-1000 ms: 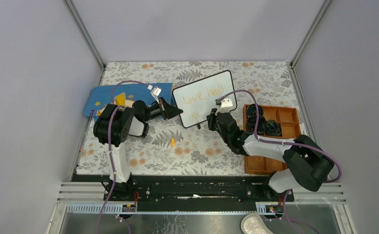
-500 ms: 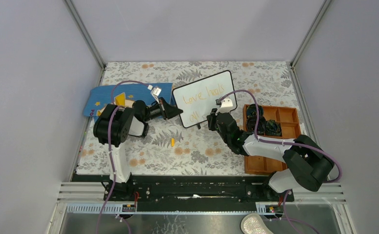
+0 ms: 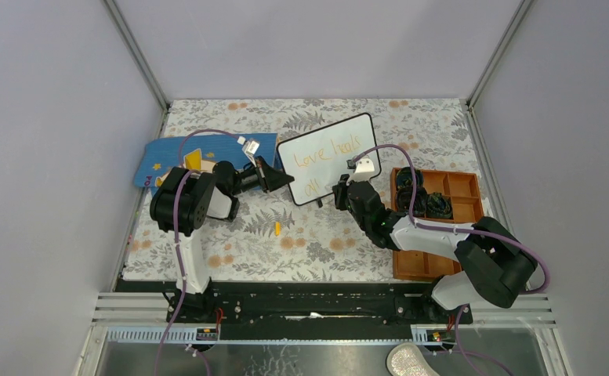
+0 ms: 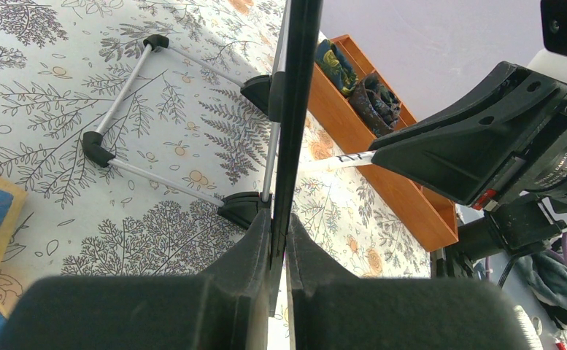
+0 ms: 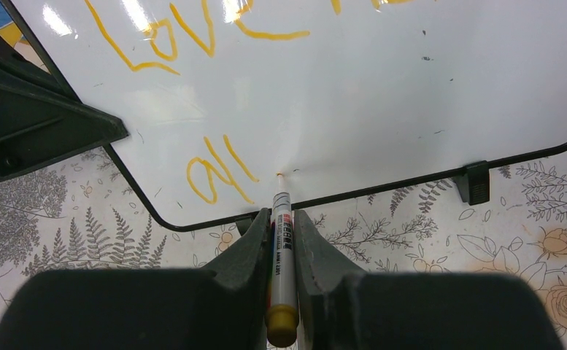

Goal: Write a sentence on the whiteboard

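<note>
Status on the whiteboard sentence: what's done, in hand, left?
Done: the sentence reads "Love heals" above, "all" below, in orange on the whiteboard. In hand: left gripper clamps the board's edge; right gripper holds the marker, tip at the board just right of "all". Left: any words after "all"; that line's remainder is blank.

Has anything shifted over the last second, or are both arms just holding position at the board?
Nothing visibly changed. The left gripper stays clamped on the edge of the whiteboard. The right gripper still holds the marker with its tip at the board, just right of "all". The sentence shows no new strokes.
</note>
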{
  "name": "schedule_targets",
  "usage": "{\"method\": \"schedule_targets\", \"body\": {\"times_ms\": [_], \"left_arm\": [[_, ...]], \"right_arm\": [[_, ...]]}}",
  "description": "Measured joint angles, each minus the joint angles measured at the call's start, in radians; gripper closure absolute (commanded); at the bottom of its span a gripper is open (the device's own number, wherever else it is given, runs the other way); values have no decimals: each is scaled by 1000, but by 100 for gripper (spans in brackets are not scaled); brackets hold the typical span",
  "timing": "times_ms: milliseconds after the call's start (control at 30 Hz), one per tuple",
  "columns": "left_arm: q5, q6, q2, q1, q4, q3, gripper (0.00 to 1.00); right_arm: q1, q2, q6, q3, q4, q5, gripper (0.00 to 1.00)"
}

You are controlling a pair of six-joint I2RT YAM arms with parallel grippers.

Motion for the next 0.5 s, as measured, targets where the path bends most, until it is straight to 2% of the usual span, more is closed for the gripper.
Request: {"method": "schedule_targets", "body": {"times_ms": [500], "left_arm": [[0,3,-6,0,-7,0,100]], "right_arm": [[-5,-69,5,-15,-13,-3,100]]}}
